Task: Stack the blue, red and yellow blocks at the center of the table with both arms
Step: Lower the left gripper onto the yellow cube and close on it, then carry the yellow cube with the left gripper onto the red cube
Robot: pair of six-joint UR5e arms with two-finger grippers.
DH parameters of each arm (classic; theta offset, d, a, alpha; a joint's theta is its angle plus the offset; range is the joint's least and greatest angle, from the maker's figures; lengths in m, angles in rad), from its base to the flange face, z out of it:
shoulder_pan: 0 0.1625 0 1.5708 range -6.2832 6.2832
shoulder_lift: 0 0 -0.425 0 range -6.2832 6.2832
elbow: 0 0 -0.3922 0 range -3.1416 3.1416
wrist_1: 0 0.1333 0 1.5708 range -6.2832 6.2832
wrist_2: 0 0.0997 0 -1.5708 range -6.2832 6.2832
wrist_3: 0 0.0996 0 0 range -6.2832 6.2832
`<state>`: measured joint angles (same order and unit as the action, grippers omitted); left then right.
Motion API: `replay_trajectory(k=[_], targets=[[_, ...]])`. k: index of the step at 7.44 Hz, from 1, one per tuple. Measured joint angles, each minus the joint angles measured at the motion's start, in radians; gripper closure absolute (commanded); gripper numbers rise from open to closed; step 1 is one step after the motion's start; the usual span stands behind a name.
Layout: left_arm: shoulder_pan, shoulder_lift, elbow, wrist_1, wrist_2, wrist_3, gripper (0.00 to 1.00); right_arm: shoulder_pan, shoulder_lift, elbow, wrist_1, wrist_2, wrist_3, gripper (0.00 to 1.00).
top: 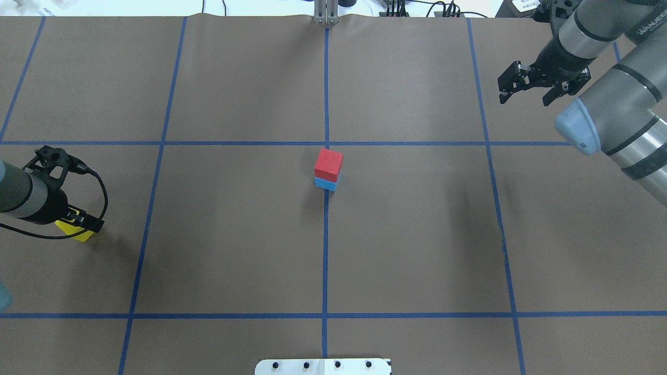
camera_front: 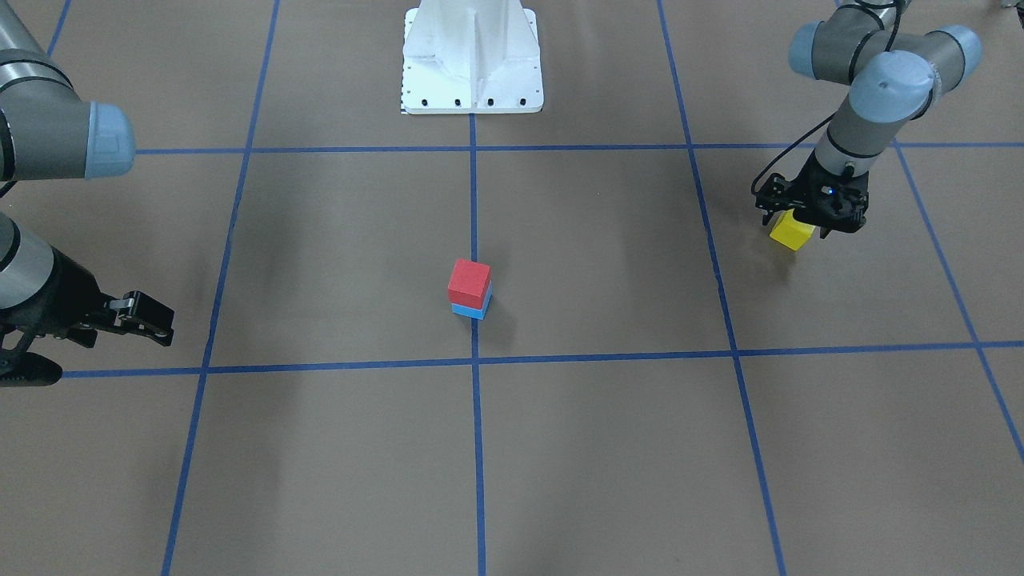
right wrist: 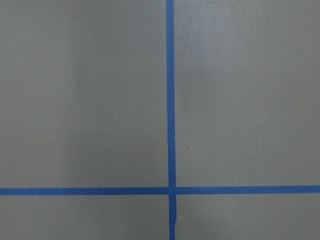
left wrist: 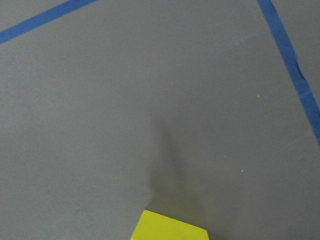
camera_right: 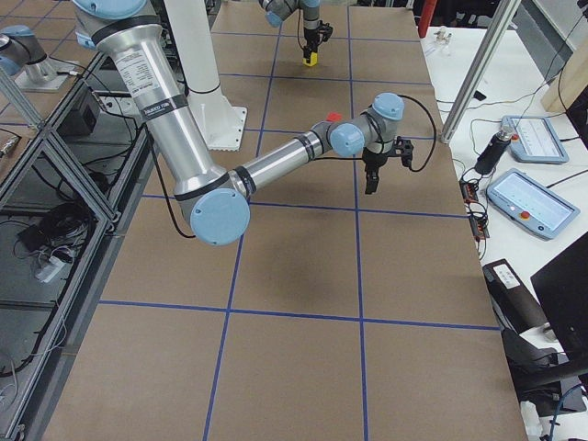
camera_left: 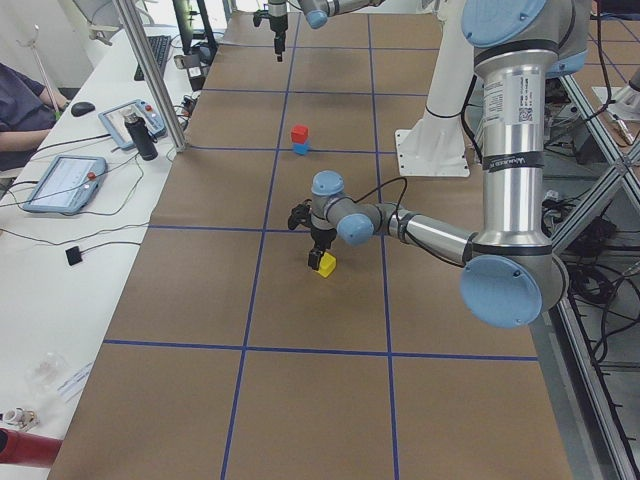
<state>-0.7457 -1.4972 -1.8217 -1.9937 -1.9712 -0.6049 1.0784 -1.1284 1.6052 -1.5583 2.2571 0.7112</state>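
Your left pincer (camera_front: 802,222) is open at the yellow block (camera_front: 790,234); clamp it, carry it level over the red block (camera_front: 469,282), square the edges, lower gently.

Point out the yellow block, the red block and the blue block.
yellow block (camera_front: 790,232): exterior front-facing view, on its visible front face.
red block (camera_front: 470,274): exterior front-facing view, on its top face.
blue block (camera_front: 468,310): exterior front-facing view, on the strip showing beneath the red block.

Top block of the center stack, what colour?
Red: the red block sits on the blue block. Shows best in the overhead exterior view.
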Motion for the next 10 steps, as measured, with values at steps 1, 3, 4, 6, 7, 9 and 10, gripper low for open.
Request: replay_trajectory(k=[1, 3, 4, 6, 7, 9, 10], targets=[[0.007, 0.000, 0.004, 0.001, 0.000, 0.000, 0.30, 0.000, 0.000, 0.000, 0.000, 0.000, 0.000, 0.01], [0.014, 0.000, 0.004, 0.001, -0.001, -0.001, 0.96, -0.001, 0.001, 0.000, 0.000, -0.002, 0.002, 0.01], [0.015, 0.000, 0.002, 0.001, -0.001, -0.001, 1.00, -0.001, 0.001, 0.000, 0.000, -0.002, 0.003, 0.01], [0.015, 0.000, -0.014, 0.008, -0.013, -0.002, 1.00, -0.001, 0.001, 0.001, 0.000, -0.001, 0.005, 0.01], [0.013, -0.004, -0.042, 0.027, -0.042, -0.003, 1.00, -0.002, 0.002, 0.000, 0.000, -0.001, 0.004, 0.01], [0.010, -0.090, -0.131, 0.209, -0.084, -0.009, 1.00, -0.001, 0.003, 0.000, 0.000, 0.001, 0.001, 0.01], [0.010, -0.227, -0.168, 0.397, -0.091, -0.022, 1.00, -0.001, 0.004, 0.001, 0.000, 0.002, 0.000, 0.01]])
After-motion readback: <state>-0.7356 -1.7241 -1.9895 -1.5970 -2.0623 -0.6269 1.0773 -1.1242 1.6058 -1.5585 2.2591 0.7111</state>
